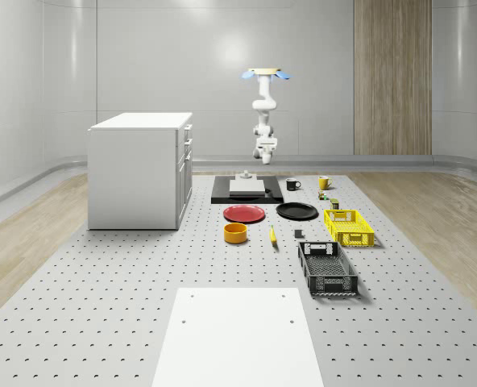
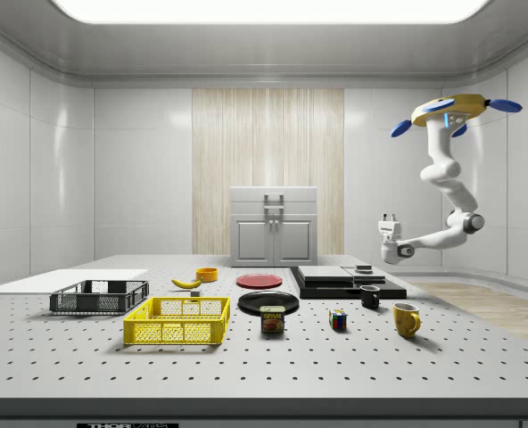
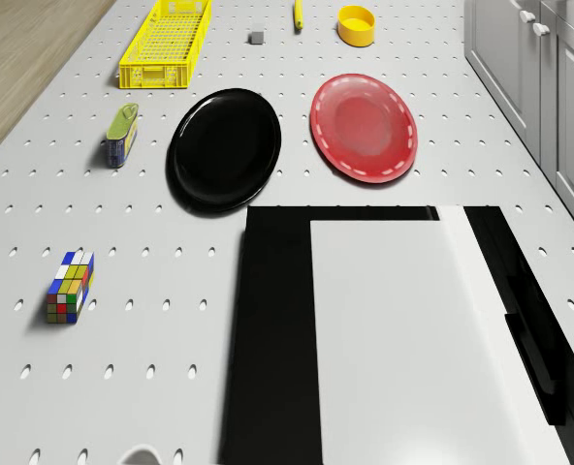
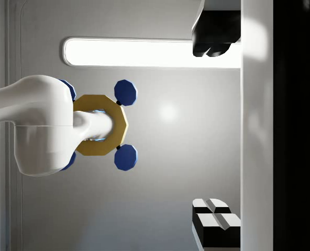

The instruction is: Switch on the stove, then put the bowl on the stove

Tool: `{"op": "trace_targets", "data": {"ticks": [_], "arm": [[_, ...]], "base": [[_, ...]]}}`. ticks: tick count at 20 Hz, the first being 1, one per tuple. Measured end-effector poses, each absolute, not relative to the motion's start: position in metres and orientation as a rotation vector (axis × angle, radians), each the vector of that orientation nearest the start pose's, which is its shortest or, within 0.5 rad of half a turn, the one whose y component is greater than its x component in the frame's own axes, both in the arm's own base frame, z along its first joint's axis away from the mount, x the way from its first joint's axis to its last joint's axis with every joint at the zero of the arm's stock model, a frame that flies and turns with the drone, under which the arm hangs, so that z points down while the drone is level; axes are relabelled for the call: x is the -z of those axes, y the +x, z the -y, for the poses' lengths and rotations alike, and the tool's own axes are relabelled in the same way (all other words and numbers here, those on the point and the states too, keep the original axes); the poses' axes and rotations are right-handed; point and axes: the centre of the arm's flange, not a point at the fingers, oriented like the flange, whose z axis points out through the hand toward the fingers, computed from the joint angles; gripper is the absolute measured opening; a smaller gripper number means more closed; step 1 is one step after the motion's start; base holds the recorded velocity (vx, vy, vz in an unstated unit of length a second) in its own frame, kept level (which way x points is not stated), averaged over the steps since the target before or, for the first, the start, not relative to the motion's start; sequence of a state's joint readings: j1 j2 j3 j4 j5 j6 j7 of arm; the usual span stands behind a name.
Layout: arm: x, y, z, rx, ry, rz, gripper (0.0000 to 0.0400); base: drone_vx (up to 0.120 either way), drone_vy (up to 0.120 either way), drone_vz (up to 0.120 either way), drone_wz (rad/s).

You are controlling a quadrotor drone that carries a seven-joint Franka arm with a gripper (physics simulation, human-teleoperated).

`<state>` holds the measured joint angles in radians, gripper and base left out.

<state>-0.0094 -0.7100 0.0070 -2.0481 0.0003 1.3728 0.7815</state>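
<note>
The round yellow bowl (image 1: 235, 232) is sitting well beyond the gripper, past the glossy red plate (image 1: 244, 213). The flat black stove (image 1: 220, 193) is lying just below the gripper (image 1: 265, 156), which is hanging empty with fingers spread under the drone (image 1: 266, 74) hovering high by the stove. Switching on is not yet done, and it likely calls for descending onto the stove's control.

Glossy black stove (image 3: 277, 329), matt perforated table (image 3: 151, 291)

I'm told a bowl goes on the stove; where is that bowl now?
In the whole-scene view the yellow bowl sits on the table just in front of the red plate, left of the banana, apart from the stove.
</note>
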Motion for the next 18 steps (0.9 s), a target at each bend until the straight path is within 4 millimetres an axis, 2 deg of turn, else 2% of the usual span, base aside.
{"op": "trace_targets", "data": {"ticks": [18], "arm": [[-0.6909, 0.3016, -0.0092, 0.128, -2.962, -1.228, 0.0400]], "base": [[0.000, -0.120, 0.000, 0.000]]}}
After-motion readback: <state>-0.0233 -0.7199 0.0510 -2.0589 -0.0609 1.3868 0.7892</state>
